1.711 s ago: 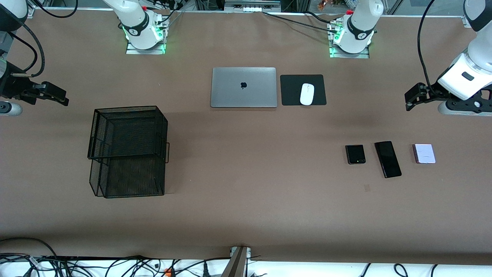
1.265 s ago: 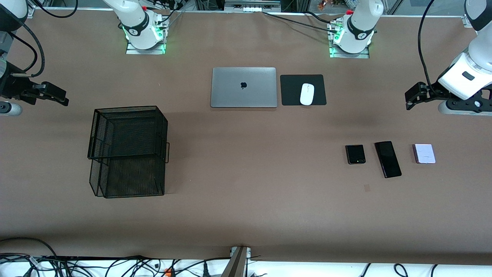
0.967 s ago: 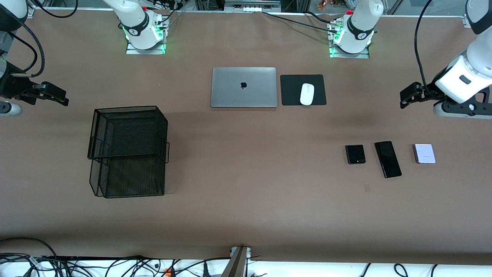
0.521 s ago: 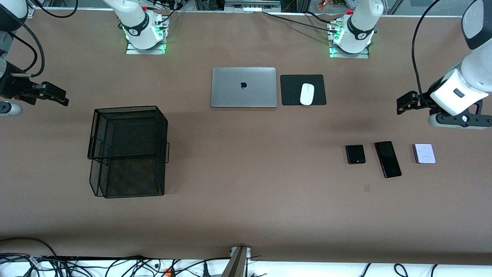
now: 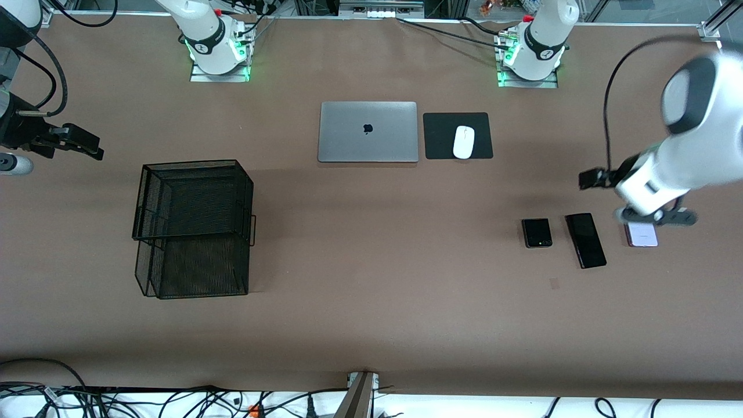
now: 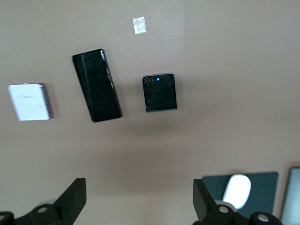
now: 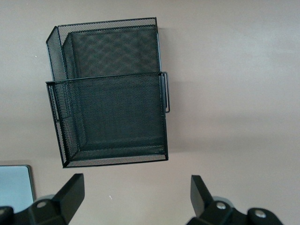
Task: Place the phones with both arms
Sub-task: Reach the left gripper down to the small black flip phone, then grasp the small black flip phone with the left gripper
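Observation:
Three phones lie in a row toward the left arm's end of the table: a squarish black flip phone [image 5: 536, 233] [image 6: 160, 92] with two lenses, a long slim black slab [image 5: 585, 240] [image 6: 96, 85] and a pale lilac flip phone [image 5: 642, 235] [image 6: 29, 101]. The left arm's wrist partly covers the lilac one in the front view. My left gripper [image 5: 591, 179] [image 6: 139, 206] hangs open and empty over bare table between the mouse pad and the slab. My right gripper [image 5: 87, 148] [image 7: 135, 199] waits open and empty at the right arm's end, over bare table beside the mesh basket.
A black wire-mesh basket [image 5: 197, 267] [image 7: 110, 117] stands toward the right arm's end. A closed silver laptop [image 5: 368, 132] and a white mouse [image 5: 464, 141] on a black pad [image 5: 441, 136] lie near the bases. A small tape mark [image 5: 554, 283] sits nearer the camera than the phones.
The left arm has swung in over the table toward the phones, and its wrist now overlaps the lilac phone. The phones and the right arm have not moved.

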